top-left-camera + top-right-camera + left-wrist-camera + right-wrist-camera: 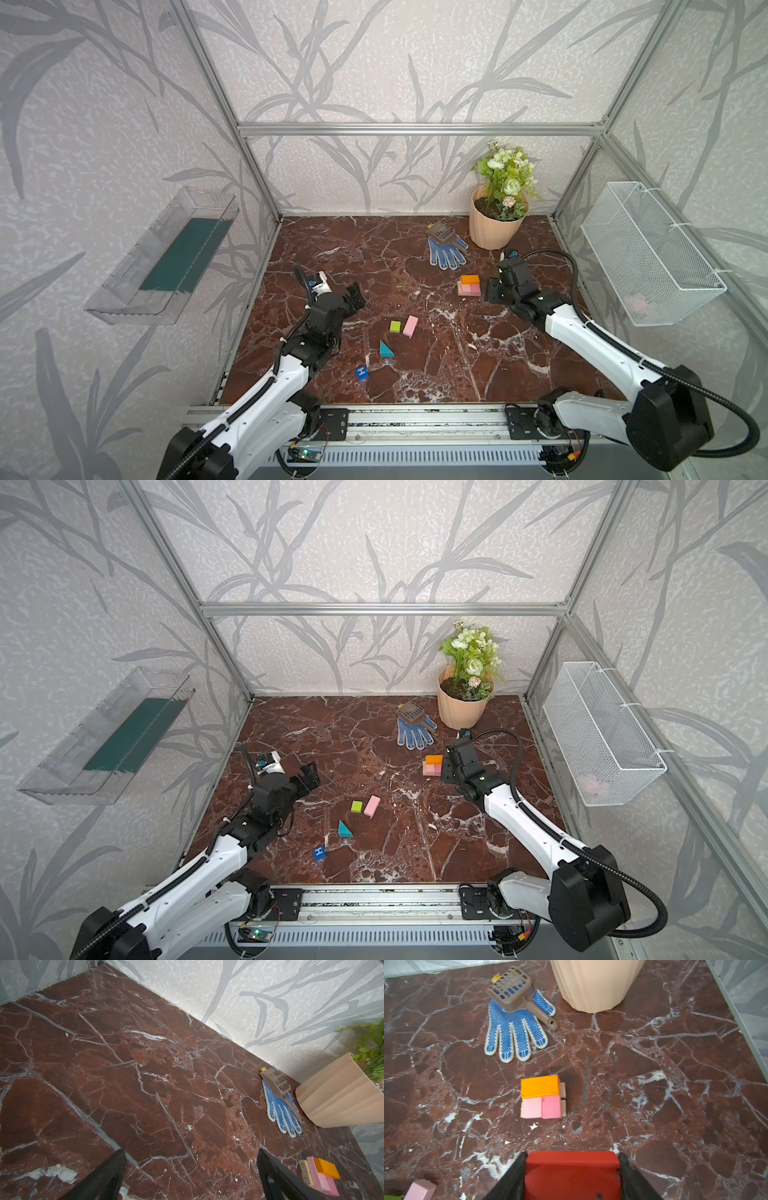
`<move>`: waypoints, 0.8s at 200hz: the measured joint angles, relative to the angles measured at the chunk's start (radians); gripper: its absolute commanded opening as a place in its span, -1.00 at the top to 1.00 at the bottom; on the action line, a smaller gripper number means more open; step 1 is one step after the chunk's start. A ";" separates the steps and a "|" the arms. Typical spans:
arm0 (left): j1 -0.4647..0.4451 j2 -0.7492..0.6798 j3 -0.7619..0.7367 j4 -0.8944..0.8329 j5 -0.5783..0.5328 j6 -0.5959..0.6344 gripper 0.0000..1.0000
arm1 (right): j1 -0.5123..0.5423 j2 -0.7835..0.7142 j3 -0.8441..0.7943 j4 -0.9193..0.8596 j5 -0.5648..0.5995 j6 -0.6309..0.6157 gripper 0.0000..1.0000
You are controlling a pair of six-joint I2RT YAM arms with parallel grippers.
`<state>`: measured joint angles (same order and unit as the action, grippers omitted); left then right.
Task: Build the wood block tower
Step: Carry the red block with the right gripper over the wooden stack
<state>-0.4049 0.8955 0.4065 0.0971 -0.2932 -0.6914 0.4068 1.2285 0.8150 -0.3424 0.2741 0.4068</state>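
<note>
Grip on the right: the right gripper point(572, 1156) is clamped around the red block point(572, 1176), which is pinched between both black fingers.
Tower: the tower point(469, 286) is seen just at 9 o'clock of the right gripper in both top views, on the right half of the table point(332, 257). In the right wrist view a gap is seen between it and the red block.
Tower parts: two tan bars point(562, 1090) are laid at the bottom. Two pink blocks point(532, 1108) are set side by side on them. The orange block point(538, 1086) is laid across one half of the pink ones.
Grip on the left: the left gripper point(191, 1152) is spread wide and nothing is held in it. It is found on the 9 o'clock side of the table.
Loose blocks: at about 4 o'clock of the left gripper, the lime cube point(395, 326) and the loose pink block point(410, 325) are laid just beside each other. The teal wedge point(385, 350) is found at 6 o'clock of the lime cube. The blue "H" cube point(362, 372) is found at 7 o'clock of the wedge.
Other things: the glove point(446, 255) is laid at 11 o'clock of the tower, and the scoop point(441, 232) is laid on it. The flowerpot point(494, 228) is stood at 1 o'clock of the tower, by the back wall.
</note>
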 measured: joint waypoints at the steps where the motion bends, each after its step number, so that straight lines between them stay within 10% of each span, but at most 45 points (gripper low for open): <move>1: 0.000 0.002 0.000 0.000 0.001 0.000 -0.98 | 0.000 0.001 0.000 0.000 0.000 0.000 0.45; 160: 0.000 0.057 0.031 -0.014 0.030 0.000 -0.97 | 0.000 0.386 0.170 0.058 -0.117 -0.039 0.61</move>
<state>-0.4049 0.9527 0.4374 0.0830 -0.2630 -0.6914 0.4068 1.6142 0.9852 -0.2840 0.1566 0.3679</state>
